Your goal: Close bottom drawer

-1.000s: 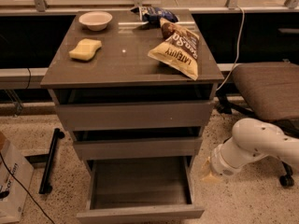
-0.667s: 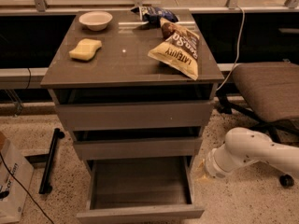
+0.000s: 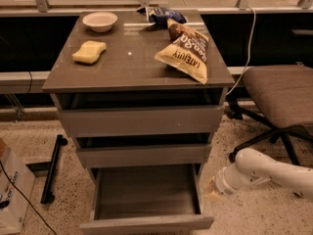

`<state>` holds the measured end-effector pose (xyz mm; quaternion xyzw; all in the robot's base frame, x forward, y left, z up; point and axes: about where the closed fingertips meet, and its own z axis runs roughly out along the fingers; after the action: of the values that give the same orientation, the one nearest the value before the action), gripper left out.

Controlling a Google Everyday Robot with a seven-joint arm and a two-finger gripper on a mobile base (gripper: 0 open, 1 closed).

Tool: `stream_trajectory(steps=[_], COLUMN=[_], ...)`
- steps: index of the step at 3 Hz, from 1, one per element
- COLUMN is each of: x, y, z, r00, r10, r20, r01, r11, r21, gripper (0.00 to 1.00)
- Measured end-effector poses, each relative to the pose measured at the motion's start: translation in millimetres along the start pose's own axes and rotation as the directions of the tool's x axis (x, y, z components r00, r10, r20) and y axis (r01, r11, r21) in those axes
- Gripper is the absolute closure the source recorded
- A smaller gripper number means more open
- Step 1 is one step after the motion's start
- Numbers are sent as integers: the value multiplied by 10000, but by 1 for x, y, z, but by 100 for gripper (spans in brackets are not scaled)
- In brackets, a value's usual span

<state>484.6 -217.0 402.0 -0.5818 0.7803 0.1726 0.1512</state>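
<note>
Jutting open toward the near side: bottom drawer (image 3: 146, 202), long axis left-right. Low just right of it: gripper (image 3: 212, 191), grip state impossible to tell.

I see my tool (image 3: 212, 192) beside the grey flat-fronted bottom drawer (image 3: 146, 196).

Grey slim-fronted bottom drawer (image 3: 146, 223): smooth matt panels, laminate look. Grey cabinet top (image 3: 128, 68): smooth, faint sheen. White round bowl (image 3: 100, 21), 11 o'clock on top: glossy, ceramic look. Yellow sponge (image 3: 89, 52), 9 o'clock: matt, porous. Yellow-brown chip bag (image 3: 186, 55), 2 o'clock: crinkled shiny film. Brown chair seat (image 3: 283, 94): matt woven cloth. Beige floor (image 3: 44, 141): speckled, stone-like. Gripper (image 3: 212, 192), 3 o'clock of drawer, on white robot arm (image 3: 264, 169): smooth glossy plastic shell.
</note>
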Motion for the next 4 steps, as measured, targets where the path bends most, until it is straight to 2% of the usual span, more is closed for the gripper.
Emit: stream_trajectory(steps=[2, 3, 4], x=[17, 47, 77], y=[-4, -3, 3], z=[27, 58, 92], r00=[9989, 9928, 9808], r10=[453, 1165, 1890], r20=[-140, -269, -477], r01=[-454, -1171, -1914], r11=[9990, 9929, 9801], r21=[-25, -202, -519], gripper=[100, 100, 100])
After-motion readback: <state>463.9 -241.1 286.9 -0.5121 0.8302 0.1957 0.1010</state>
